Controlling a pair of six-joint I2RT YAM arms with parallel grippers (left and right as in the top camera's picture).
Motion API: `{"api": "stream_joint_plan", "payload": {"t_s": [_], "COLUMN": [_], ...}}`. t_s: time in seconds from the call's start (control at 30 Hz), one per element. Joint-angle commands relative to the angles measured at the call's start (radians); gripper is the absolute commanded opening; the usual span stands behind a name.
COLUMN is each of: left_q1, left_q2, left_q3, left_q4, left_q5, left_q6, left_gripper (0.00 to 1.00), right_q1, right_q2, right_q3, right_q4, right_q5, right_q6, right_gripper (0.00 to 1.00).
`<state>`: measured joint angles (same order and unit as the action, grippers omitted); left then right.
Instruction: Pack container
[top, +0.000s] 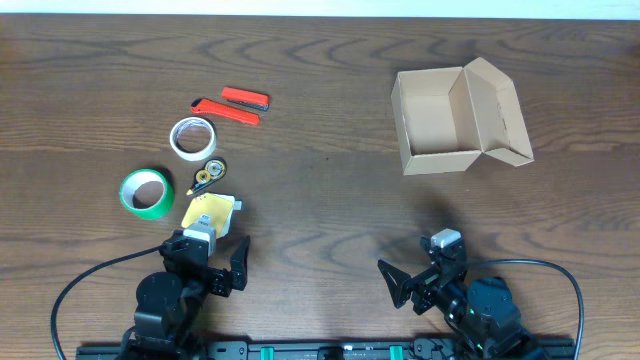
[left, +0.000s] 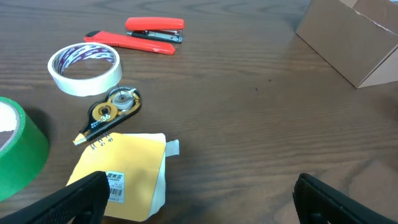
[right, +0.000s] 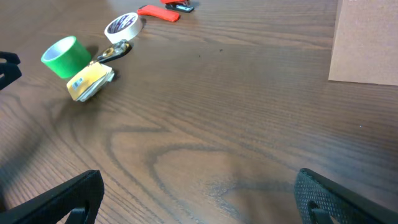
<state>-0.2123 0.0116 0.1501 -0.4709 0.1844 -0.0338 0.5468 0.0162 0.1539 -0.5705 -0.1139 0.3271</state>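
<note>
Tan cardboard container (top: 432, 120), one, flap open, sits far right on the table (top: 330, 200) overhead; at left one white tape roll (top: 192, 138), one green tape roll (top: 146, 192), one red stapler (top: 245, 97), one red cutter (top: 225, 110), one correction tape (top: 206, 176), one yellow notepad (top: 210, 212). Left wrist: left gripper (left: 205, 205) spread wide, empty. Right wrist: right gripper (right: 199, 199) likewise spread, empty; container at top right

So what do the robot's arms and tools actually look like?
Both are matte black. The left tool and right tool have black wedge-shaped fingers, each with a pale grey camera block above. A black cable loops out from each base.
</note>
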Motion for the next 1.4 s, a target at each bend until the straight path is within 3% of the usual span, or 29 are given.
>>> {"api": "stream_joint_plan", "payload": {"t_s": [0.0,1.17,1.23,1.33,1.37], "left_q1": [0.002,0.002,0.002,0.002,0.002], "left_q2": [-0.007,-0.007,-0.007,-0.007,-0.007], "left_q3": [-0.016,-0.016,-0.016,-0.016,-0.016], "left_q4": [0.000,0.000,0.000,0.000,0.000], "left_q5": [0.011,0.011,0.011,0.011,0.011], "left_q6": [-0.015,-0.015,-0.015,-0.015,-0.015], "left_gripper": [0.95,0.95,0.95,0.95,0.95], "right_q1": [0.011,0.011,0.011,0.011,0.011], "right_q2": [-0.011,-0.011,-0.011,-0.010,-0.010], "right_q3": [-0.004,-0.004,-0.004,-0.004,-0.003], "right_q4": [0.002,0.012,0.018,-0.006,-0.005], "right_q5": [0.010,0.011,0.008,-0.041,-0.063], "right_q6": [0.009,0.010,0.093,0.501,0.566], "right_gripper": [0.99,0.99,0.99,0.99,0.99]}}
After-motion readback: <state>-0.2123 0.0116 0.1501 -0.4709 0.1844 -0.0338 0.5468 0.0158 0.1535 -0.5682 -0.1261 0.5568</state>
